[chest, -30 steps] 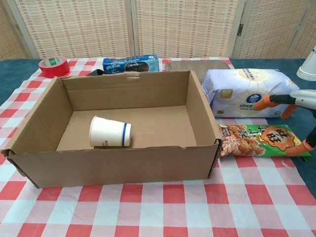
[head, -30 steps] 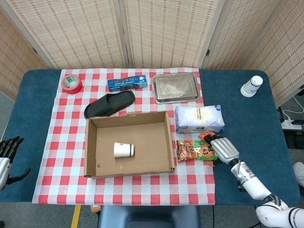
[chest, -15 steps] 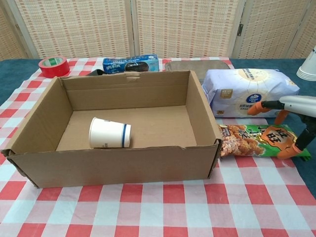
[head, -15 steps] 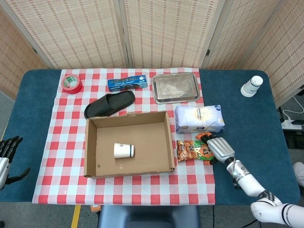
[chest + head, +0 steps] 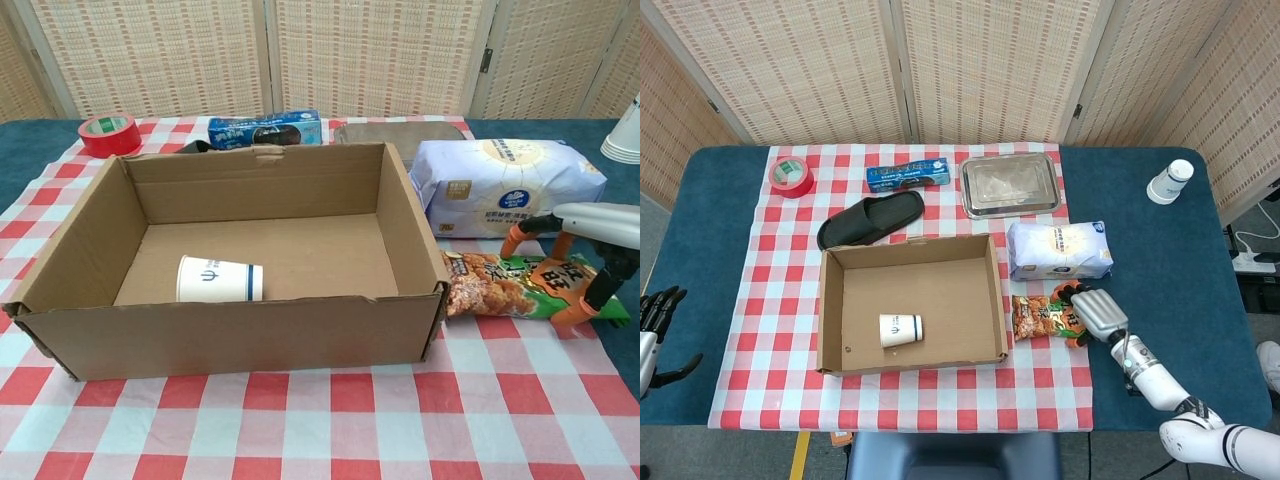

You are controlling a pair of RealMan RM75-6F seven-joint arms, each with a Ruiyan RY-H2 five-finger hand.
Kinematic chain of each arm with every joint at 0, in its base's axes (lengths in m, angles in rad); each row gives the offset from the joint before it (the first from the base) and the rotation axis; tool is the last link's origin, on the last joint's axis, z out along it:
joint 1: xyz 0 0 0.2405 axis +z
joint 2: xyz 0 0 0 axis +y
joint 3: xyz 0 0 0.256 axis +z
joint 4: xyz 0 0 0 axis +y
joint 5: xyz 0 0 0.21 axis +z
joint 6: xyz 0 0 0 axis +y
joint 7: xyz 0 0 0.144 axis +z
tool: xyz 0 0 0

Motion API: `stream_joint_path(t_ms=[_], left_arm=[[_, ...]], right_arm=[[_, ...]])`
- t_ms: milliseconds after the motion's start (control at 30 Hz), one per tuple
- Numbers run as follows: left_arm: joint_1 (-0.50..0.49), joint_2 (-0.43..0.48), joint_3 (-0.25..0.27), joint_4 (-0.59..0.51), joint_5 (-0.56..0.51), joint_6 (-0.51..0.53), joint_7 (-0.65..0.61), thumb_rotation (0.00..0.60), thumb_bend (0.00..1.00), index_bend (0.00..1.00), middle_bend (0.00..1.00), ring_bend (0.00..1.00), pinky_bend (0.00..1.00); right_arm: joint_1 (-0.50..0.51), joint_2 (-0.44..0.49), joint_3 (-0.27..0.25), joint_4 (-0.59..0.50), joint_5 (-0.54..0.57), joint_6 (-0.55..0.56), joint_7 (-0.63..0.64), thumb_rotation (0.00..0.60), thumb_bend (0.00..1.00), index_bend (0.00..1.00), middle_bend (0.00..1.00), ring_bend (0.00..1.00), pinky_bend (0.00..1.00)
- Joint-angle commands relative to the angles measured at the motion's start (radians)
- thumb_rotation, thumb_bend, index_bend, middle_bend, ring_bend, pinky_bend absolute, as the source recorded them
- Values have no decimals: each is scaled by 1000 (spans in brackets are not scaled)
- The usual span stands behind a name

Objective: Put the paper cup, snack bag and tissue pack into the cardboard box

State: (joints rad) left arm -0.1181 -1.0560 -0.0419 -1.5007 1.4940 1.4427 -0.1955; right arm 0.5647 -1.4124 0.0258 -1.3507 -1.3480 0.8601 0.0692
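Observation:
The open cardboard box (image 5: 950, 295) (image 5: 230, 335) sits mid-table on the checked cloth. Inside, the white paper cup (image 5: 900, 329) (image 5: 220, 279) lies on its side near the front wall. The orange-green snack bag (image 5: 1040, 317) (image 5: 495, 285) lies flat just right of the box. Behind it is the white tissue pack (image 5: 1058, 249) (image 5: 500, 185). My right hand (image 5: 1095, 312) (image 5: 580, 240) hovers over the bag's right end, fingers spread, orange fingertips (image 5: 512, 241) down at the bag on both sides. My left hand (image 5: 654, 318) hangs at the table's left edge, fingers apart, holding nothing.
Along the back lie a red tape roll (image 5: 791, 176), a blue packet (image 5: 908, 174), a black slipper (image 5: 872, 219) and a metal tray (image 5: 1010, 185). A stack of white cups (image 5: 1169, 181) stands on the blue table at the far right.
My right hand has moved left and lower over the snack bag, its fingertips now down around the bag's right end. The cup has rolled toward the box's front wall.

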Motion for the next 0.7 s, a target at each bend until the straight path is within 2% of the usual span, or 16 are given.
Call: stream_joint_path(t_ms=[33, 233, 433, 700], left_arm=[[0, 0, 0, 0, 0, 0, -2, 600, 225, 0, 0, 0, 0], [-1, 0, -1, 2, -2, -3, -4, 600, 225, 0, 0, 0, 0], [-2, 0, -2, 3, -3, -4, -7, 600, 226, 0, 0, 0, 0], [0, 1, -2, 3, -1, 0, -11, 600, 225, 0, 0, 0, 0]], right_arm=[[1, -11, 3, 10, 4, -1, -8, 600, 0, 361, 220, 175, 349], [2, -31, 7, 30, 14, -5, -23, 600, 0, 457, 275, 246, 424], [-6, -56, 13, 56, 8, 23, -34, 600, 13, 593, 370, 366, 559], [-26, -87, 21, 90, -30, 103, -38, 600, 201, 795, 525, 555, 778]])
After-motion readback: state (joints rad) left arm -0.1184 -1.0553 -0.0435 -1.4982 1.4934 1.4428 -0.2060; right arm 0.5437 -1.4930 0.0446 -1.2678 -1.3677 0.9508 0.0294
